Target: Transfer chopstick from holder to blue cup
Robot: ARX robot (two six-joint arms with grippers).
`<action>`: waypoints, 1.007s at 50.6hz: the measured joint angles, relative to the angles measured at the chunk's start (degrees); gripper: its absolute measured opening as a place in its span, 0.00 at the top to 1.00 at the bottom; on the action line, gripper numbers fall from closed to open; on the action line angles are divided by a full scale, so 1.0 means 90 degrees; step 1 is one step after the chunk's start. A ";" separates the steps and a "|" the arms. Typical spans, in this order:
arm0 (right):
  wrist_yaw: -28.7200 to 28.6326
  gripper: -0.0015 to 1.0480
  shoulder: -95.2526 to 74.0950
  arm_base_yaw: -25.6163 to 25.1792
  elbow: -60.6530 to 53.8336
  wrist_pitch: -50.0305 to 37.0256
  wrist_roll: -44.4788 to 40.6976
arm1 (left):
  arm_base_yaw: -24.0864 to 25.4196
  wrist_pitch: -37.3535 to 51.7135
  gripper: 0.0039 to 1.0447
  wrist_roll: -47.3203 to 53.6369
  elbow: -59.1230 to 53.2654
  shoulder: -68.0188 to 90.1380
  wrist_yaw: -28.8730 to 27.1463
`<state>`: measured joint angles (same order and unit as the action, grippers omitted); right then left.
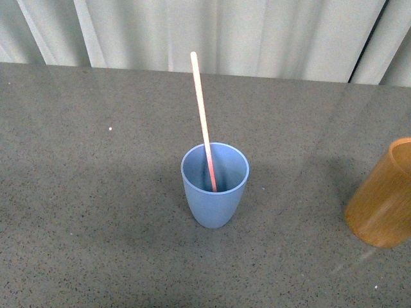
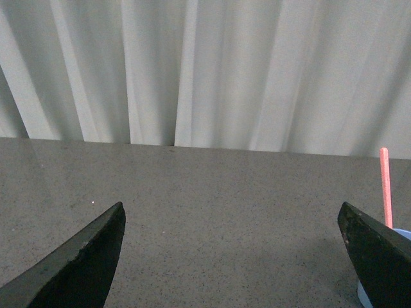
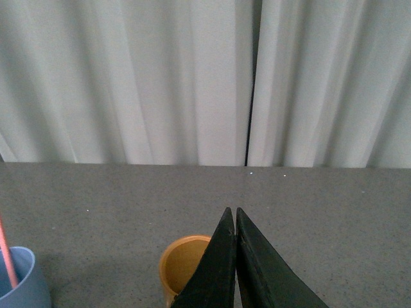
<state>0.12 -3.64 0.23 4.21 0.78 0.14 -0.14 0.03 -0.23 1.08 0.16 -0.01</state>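
Note:
The light blue cup [image 1: 214,185] stands upright mid-table. One salmon-pink chopstick [image 1: 201,112] stands in it, leaning back and left, its top well above the rim. The orange-brown holder [image 1: 383,197] stands at the right edge of the front view, cut off by the frame. Neither gripper shows in the front view. In the left wrist view my left gripper [image 2: 232,215] is open and empty; the chopstick [image 2: 385,186] and a sliver of the cup [image 2: 403,233] show beside one finger. In the right wrist view my right gripper [image 3: 235,215] is shut and empty above the holder [image 3: 182,264]; the cup [image 3: 24,282] shows to one side.
A grey speckled tabletop [image 1: 96,192] carries everything. Pale pleated curtains [image 1: 257,35] hang behind its far edge. The holder's inside looks bare in the right wrist view.

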 joint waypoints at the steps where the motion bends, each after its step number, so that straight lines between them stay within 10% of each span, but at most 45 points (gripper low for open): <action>1: 0.0000 0.99 0.0015 0.0000 -0.0015 -0.0005 0.0000 | 0.0000 0.0000 0.06 0.0000 0.0000 0.0000 0.0000; 32: 0.0000 0.98 0.0379 -0.0010 -0.0338 -0.0068 -0.0007 | 0.0000 0.0000 0.06 0.0000 0.0000 0.0000 -0.0002; 51: 0.0000 0.31 0.0379 -0.0010 -0.0338 -0.0068 -0.0002 | 0.0000 0.0000 0.06 0.0000 0.0000 0.0000 -0.0002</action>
<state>0.12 -0.23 0.14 1.17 0.16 0.12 -0.14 0.03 -0.23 1.08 0.16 -0.03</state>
